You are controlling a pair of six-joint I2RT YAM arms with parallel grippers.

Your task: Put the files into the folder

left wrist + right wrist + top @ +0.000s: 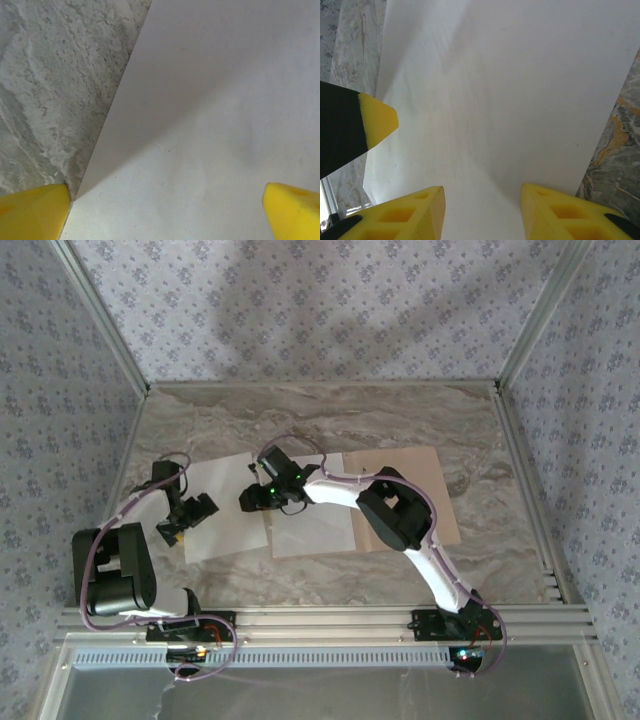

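Two white sheets lie flat on the marble desk, top view: left sheet at centre-left, right sheet on the left half of the open tan folder, near the centre. Left fingers sit at the left sheet's outer edge, right fingers over it near its inner edge.

Left wrist: fingers spread wide over the sheet's edge, nothing gripped.

Right wrist: fingers part open above paper, no pinch visible.

Judgement: pickup step for the left sheet. Next: lift its thin edge, then slide it toward the folder.

Soft, bright light; a diagonal shadow crosses the white file, and wrist views seem slightly blurred.
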